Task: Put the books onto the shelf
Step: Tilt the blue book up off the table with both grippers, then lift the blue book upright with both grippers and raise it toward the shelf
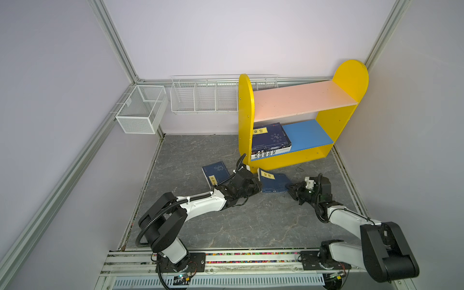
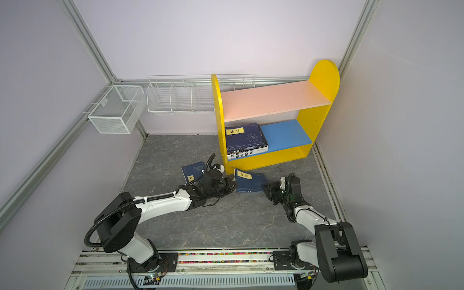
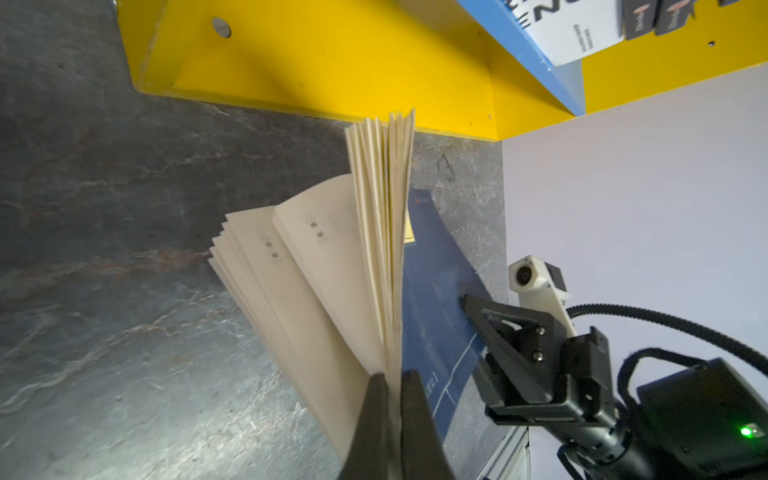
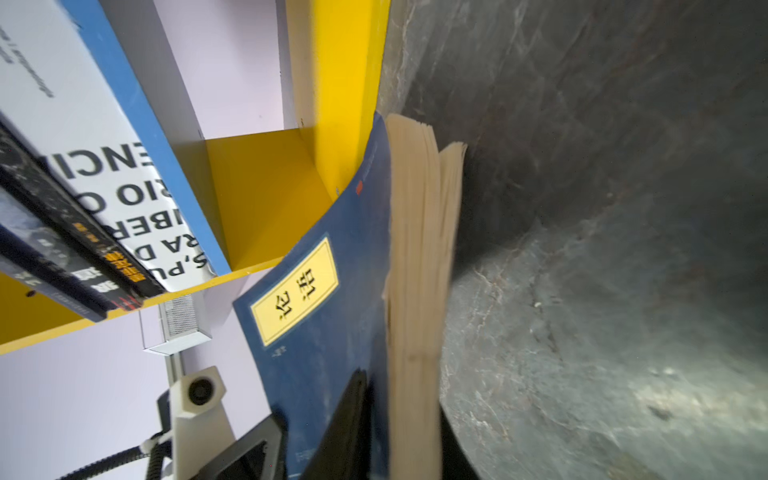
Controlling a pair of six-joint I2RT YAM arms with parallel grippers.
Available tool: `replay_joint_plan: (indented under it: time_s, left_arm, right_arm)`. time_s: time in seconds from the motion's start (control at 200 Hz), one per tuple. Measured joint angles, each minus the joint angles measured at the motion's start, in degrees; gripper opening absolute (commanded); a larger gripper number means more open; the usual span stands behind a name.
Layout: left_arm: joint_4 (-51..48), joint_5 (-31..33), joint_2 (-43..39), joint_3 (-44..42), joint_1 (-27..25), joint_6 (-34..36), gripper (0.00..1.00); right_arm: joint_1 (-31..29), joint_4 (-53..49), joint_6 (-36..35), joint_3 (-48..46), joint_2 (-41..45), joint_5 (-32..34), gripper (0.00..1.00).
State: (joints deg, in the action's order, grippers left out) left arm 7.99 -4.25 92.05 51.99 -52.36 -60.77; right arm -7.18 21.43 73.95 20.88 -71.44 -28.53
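Middle of a top view, just under the lower-left foot of the shelf (image 1: pixel 244 113): the navy book (image 1: pixel 272 182) hung between both arms, tilted rather than flat on the worktop (image 1: pixel 226 226), yellow label up. The left claw (image 3: pixel 392 380) was pinched tight. From its wrist view it gripped only a thin sheaf, while the rest of the pages (image 3: pixel 299 266) fanned loose. The right claw (image 1: pixel 288 188) was still closing on the opposite edge, one finger flat on the cover. In the right wrist view the book's far corner sat right against the yellow side panel (image 4: pixel 340 83), and the cover was bowed.

Trouble I could see coming: a lift from that thin pinch could tear paper or let it slide out, and the block would flop open. A push forward from there could jam the corner on the panel instead of clearing the blue lower board (image 1: pixel 306 134). The stack (image 1: pixel 270 139) filled that board's left part, so a sagging book could snag on it. A second navy book (image 1: pixel 216 172) lay left of centre, on the worktop
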Motion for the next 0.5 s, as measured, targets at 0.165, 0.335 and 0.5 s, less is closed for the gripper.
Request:
replay_joint_plan:
  time_s: [0.165, 0.335, 0.5]
  left_arm:
    - [-0.94, -1.36, -2.84, -1.03, 0.31, 0.39, 0.74]
    - [2.05, -6.27, -6.58, -2.14, 2.32, -0.42, 0.85]
    - [5.97, -13.49, -4.02, -2.34, 2.78, -2.80, 0.88]
  right_arm:
    - [1.16, -1.46, -2.45, 1.11, 0.42, -0.04, 0.14]
    - [2.91, -10.91, -8.63, 3.91, 5.60, -0.07, 0.12]
    - [4.79, -15.34, -13.44, 7.91, 13.14, -0.28, 0.12]
